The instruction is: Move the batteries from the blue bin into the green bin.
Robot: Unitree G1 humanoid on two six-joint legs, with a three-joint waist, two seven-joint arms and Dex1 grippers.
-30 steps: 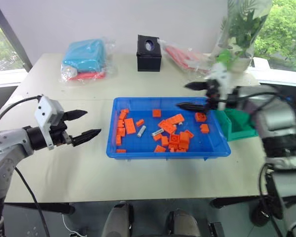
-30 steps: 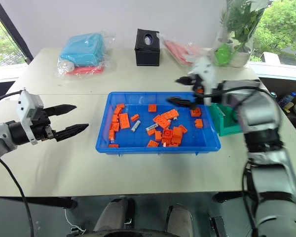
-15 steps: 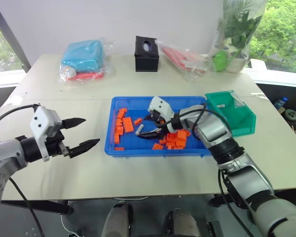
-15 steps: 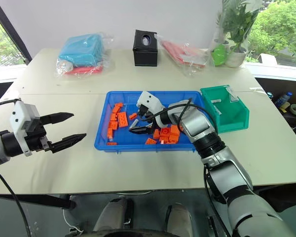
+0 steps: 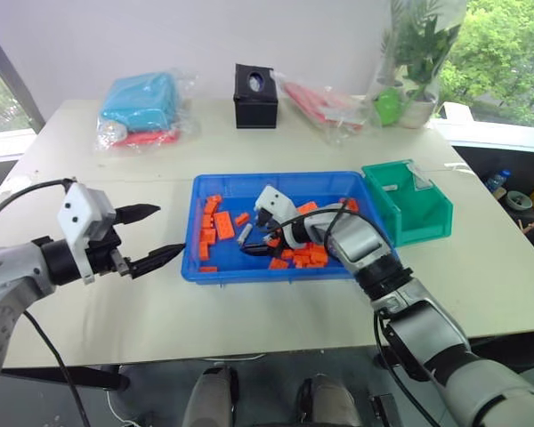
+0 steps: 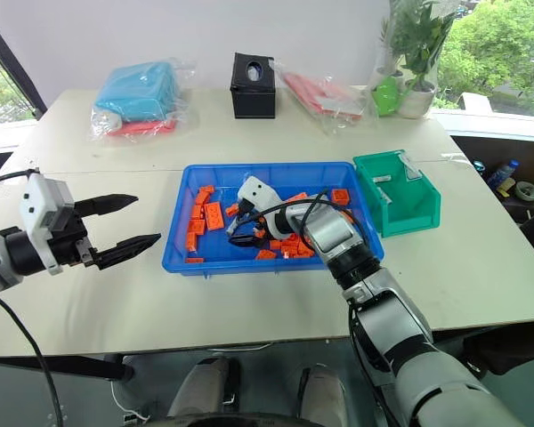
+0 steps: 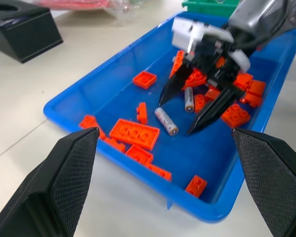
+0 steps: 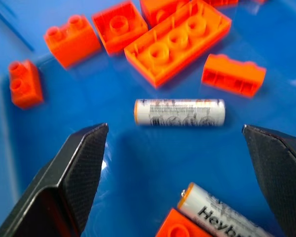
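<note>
While spread apart, right hand (image 7: 195,111) above battery (image 8: 179,112) in blue bin (image 5: 215,185), left hand (image 5: 164,235) apart too.

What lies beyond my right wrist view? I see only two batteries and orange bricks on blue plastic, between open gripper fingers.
Observer: The right gripper is down inside the blue bin, near the middle, its open fingers either side of one battery.
Operator: Where is the green bin from there?
Observer: The green bin stands just off the blue bin's right end, on the robot's right.
Operator: And the other arm?
Observer: The left gripper is open and holds nothing, over the table just left of the blue bin.
</note>
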